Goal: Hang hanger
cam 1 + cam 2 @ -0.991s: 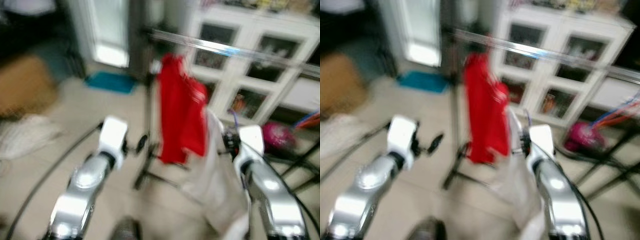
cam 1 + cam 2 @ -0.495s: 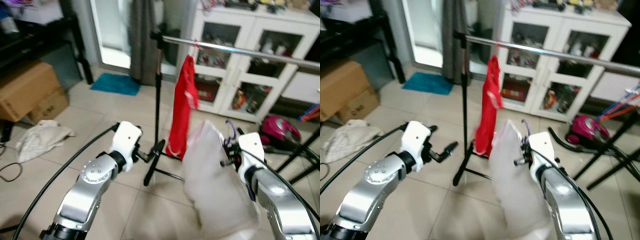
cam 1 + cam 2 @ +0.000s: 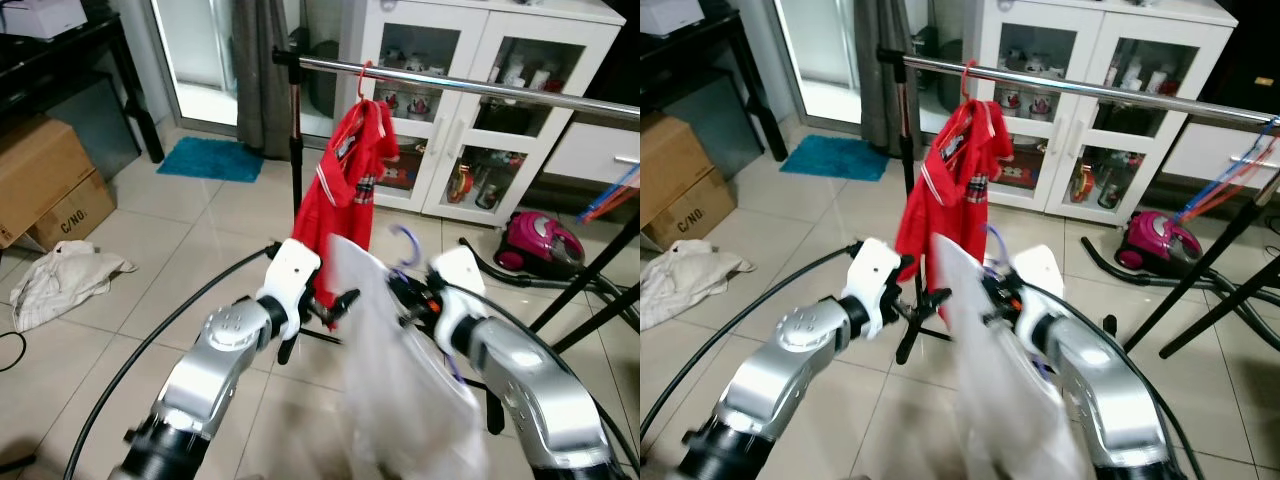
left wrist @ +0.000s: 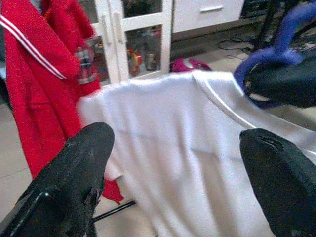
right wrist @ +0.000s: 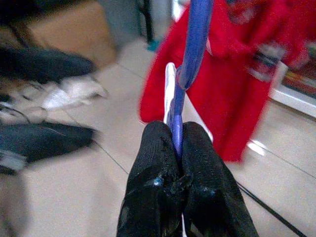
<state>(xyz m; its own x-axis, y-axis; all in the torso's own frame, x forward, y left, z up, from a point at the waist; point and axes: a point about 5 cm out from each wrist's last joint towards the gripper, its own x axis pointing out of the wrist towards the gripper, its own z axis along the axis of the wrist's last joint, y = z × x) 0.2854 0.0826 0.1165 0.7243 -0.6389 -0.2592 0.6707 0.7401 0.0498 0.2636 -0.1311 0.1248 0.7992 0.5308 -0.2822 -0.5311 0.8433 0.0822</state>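
Right gripper [image 5: 175,143] is pinched tight on the blue hanger [image 5: 190,59] carrying a white shirt [image 3: 400,400], below the clothes rail [image 3: 480,87]. Left gripper [image 4: 173,163] sits wide open beside the shirt, near the red shirt [image 3: 345,190].

Pale tiled floor [image 3: 180,240]. A white cabinet [image 3: 480,110] with glass doors stands at the back, a grey curtain [image 3: 262,80] and bright doorway [image 3: 195,50] to its left. A teal mat [image 3: 210,160], cardboard box [image 3: 45,180], crumpled cloth [image 3: 60,280] and pink vacuum [image 3: 540,243] lie about
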